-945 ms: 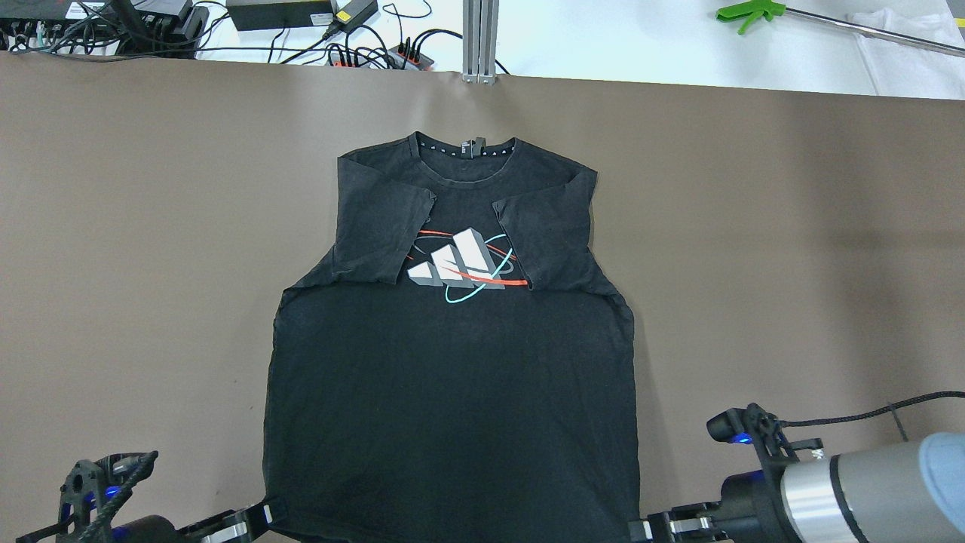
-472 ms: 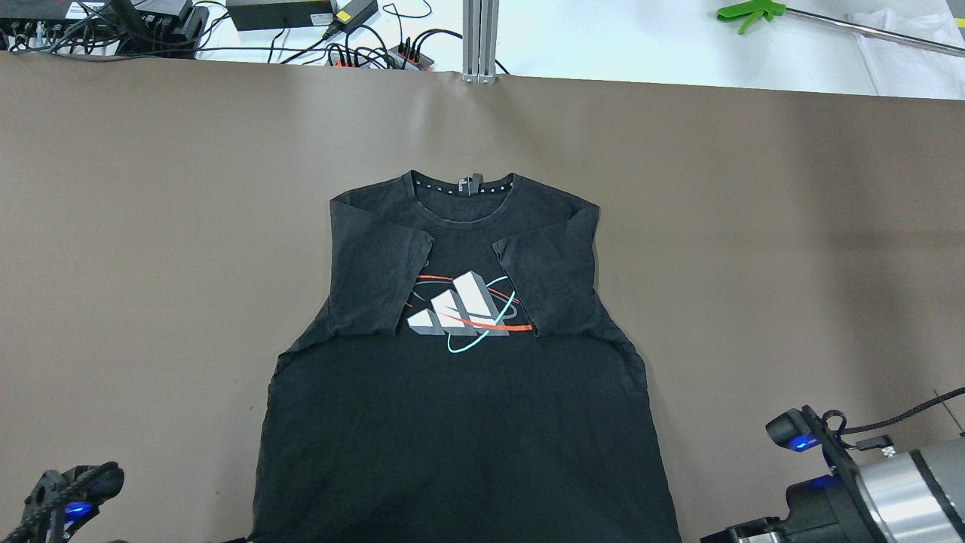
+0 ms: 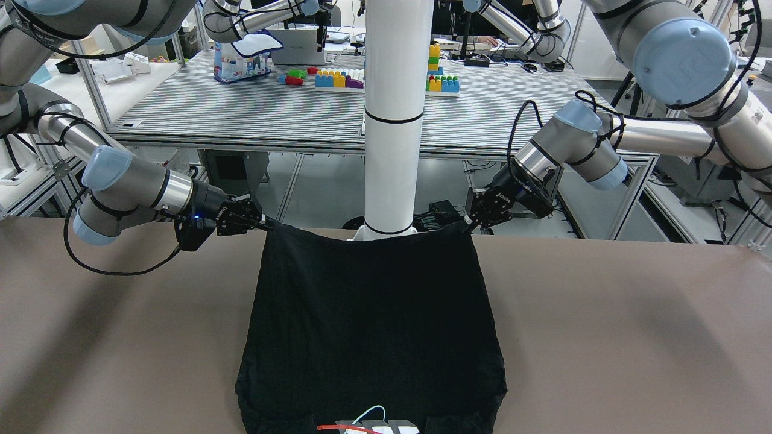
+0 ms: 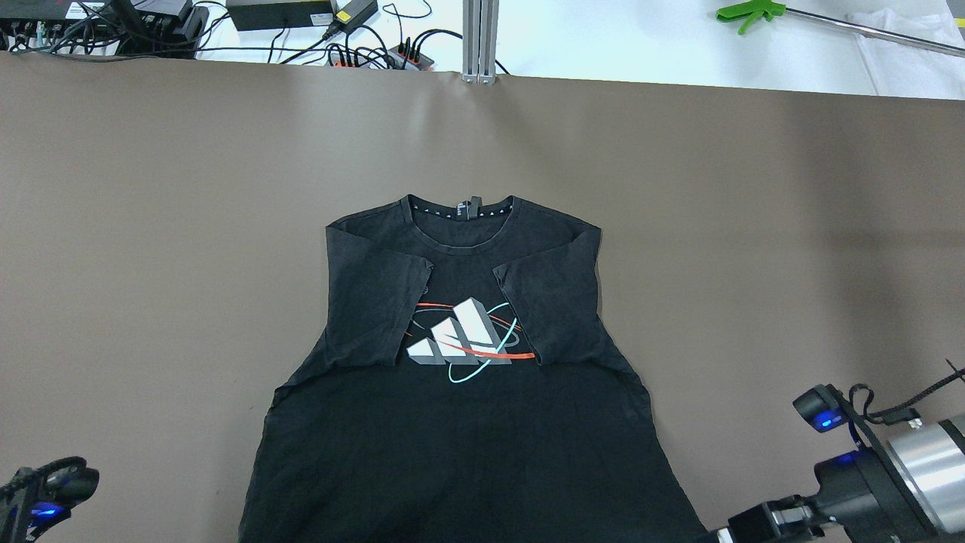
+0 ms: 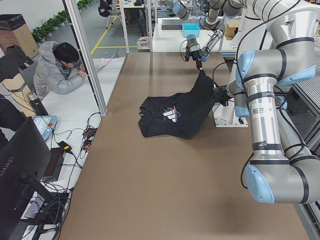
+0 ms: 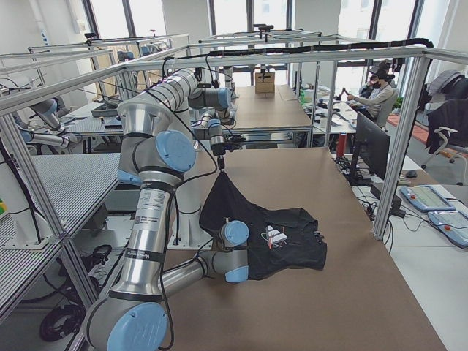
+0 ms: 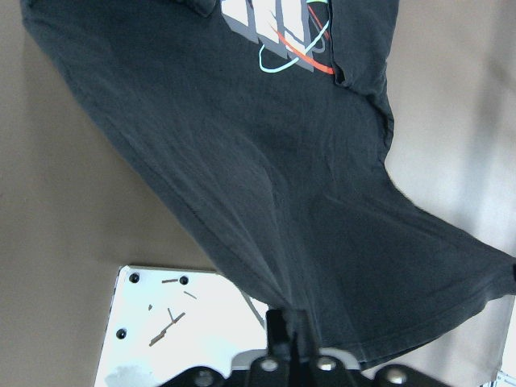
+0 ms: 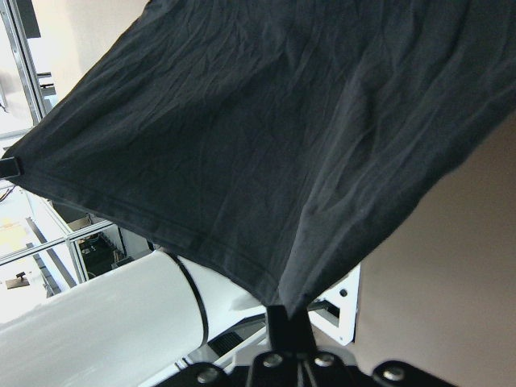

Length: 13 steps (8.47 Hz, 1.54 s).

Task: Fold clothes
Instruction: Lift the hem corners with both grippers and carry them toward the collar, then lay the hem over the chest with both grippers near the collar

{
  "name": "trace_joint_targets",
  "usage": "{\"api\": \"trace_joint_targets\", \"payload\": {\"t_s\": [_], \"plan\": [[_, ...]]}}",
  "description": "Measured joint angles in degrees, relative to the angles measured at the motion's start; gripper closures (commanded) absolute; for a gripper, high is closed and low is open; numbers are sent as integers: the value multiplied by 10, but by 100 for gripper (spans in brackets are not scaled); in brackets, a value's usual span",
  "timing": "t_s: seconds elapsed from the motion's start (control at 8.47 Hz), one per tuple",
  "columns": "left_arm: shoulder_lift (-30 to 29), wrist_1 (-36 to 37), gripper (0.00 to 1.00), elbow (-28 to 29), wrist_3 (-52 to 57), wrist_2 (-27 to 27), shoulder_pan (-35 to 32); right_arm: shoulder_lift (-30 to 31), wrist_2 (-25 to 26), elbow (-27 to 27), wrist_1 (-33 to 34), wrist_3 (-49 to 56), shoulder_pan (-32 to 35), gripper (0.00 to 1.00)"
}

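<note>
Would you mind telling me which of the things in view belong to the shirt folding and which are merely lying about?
Part of the job:
- black T-shirt
- left gripper and right gripper, each shut on a hem corner

Lying about:
- green tool
- power bricks with cables
- toy blocks on the far table
- patterned bag

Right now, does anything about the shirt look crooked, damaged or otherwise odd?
Nothing stands out. The black short-sleeved T-shirt with a printed logo lies straight on the brown table, both sleeves folded inward evenly, its hem raised level at both corners.
</note>
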<state>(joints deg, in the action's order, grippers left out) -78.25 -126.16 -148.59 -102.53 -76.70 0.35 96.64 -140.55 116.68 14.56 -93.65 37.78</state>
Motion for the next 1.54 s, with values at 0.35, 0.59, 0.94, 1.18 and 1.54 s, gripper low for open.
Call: {"api": "trace_joint_targets", "payload": {"t_s": [0.35, 0.59, 0.94, 1.18, 1.54], "plan": [[-45, 0, 100, 53, 0, -18, -70, -32, 15, -48, 3, 43, 37, 100], [-64, 0, 100, 71, 3, -82, -141, -44, 16, -55, 4, 48, 65, 100], [-69, 0, 100, 93, 12, -162, -234, -66, 22, -66, 8, 49, 94, 100], [-73, 0, 100, 117, 19, -173, -265, -85, 47, -81, 15, 49, 98, 100], [-99, 0, 100, 169, 20, -174, -300, -116, 102, -116, 34, 50, 99, 100]]}}
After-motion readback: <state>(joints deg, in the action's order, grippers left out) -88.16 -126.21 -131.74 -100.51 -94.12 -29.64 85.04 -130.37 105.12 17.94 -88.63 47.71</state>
